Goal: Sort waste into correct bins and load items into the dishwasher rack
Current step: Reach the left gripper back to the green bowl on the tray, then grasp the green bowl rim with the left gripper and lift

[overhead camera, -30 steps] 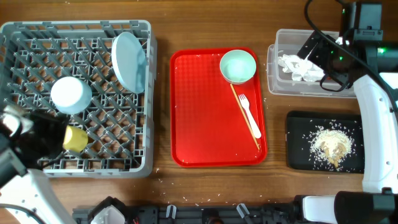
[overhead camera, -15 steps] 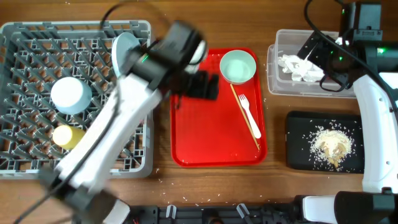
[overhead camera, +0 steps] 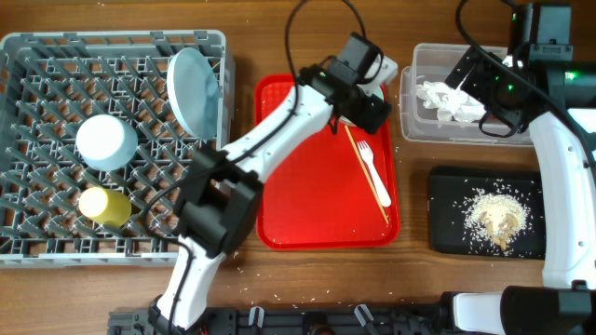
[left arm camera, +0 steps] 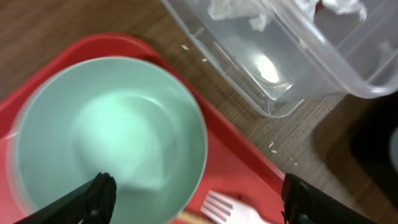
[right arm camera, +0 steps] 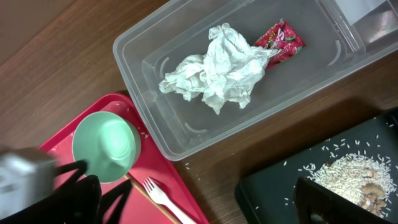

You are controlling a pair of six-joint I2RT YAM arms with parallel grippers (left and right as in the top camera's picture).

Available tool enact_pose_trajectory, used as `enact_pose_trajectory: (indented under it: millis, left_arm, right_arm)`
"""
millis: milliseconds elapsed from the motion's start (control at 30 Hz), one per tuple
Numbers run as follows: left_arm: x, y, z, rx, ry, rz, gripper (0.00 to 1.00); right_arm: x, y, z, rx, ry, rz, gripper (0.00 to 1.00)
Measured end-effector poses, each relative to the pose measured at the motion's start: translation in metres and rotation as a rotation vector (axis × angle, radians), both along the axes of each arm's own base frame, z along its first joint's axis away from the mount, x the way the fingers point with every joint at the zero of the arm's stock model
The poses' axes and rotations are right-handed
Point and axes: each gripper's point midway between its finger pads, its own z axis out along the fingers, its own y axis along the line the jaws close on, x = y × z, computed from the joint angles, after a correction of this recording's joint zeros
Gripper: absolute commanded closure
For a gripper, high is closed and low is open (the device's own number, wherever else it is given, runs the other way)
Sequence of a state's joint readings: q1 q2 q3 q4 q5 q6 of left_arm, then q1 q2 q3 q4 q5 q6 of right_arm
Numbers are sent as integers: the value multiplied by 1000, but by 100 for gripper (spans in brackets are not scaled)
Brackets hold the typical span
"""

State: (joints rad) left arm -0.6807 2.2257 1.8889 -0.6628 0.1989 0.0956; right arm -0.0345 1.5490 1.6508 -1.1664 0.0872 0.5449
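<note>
Near: rice (overhead camera: 494, 221) in black tray (overhead camera: 447, 186); cup (overhead camera: 104, 206), white bowl (overhead camera: 105, 141), plate (overhead camera: 194, 91) in rack (overhead camera: 37, 46) — done | Mid: fork (overhead camera: 370, 166), chopsticks (overhead camera: 386, 216) (seemingly a pair) wait on red tray (overhead camera: 298, 186) | Far: left pincer (left arm camera: 198, 190) spread wide over green bowl (left arm camera: 112, 137), empty; tissue (right arm camera: 217, 65), wrapper (right arm camera: 280, 37) in tub (right arm camera: 161, 68) — right pincer (right arm camera: 202, 199) spread above.

Pale green bowl (left arm camera: 112, 124) is blurred, cropped below.

A robotics lab bench is indicated: a left arm (overhead camera: 279, 123) and right arm (overhead camera: 559, 186) are mounted at a wooden table (overhead camera: 414, 209) bearing a dishwasher rack (overhead camera: 56, 42).
</note>
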Motion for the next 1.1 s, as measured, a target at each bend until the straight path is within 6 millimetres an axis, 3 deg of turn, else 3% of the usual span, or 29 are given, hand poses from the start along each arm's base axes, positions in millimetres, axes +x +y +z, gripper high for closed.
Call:
enact_pose_trajectory:
  millis: [33,167,300,333,400,600,800,967,1000,1067,1100]
  left_arm:
    - [-4,-7,-12,19,-9,-46,17]
    - [-14,-18,-24,93,-68,-128,20]
    - [-10,-10,-55,196,-85,-118,22]
    - [-9,-8,-63,212,-79,-116,29]
    - [-8,-5,-72,234,-75,-112,57]
    - [-6,-6,-71,219,-69,-75,67]
    - [-6,-6,-51,192,-78,-48,90]
    - [-9,-3,-43,189,-59,-23,90]
    - [-10,-2,-44,191,-53,-20,95]
    - [-14,1,-46,204,-37,-19,96]
    - [-16,4,-47,213,-23,-14,84]
  right_arm:
    - [0,0,0,0,0,0,0]
    - [0,0,0,0,0,0,0]
    - [0,0,0,0,0,0,0]
    - [0,0,0,0,0,0,0]
    - [0,0,0,0,0,0,1]
    - [0,0,0,0,0,0,0]
    - [0,0,0,0,0,0,0]
    - [0,0,0,0,0,0,0]
    - [0,0,0,0,0,0,0]
    - [0,0,0,0,0,0,0]
    - [0,0,0,0,0,0,1]
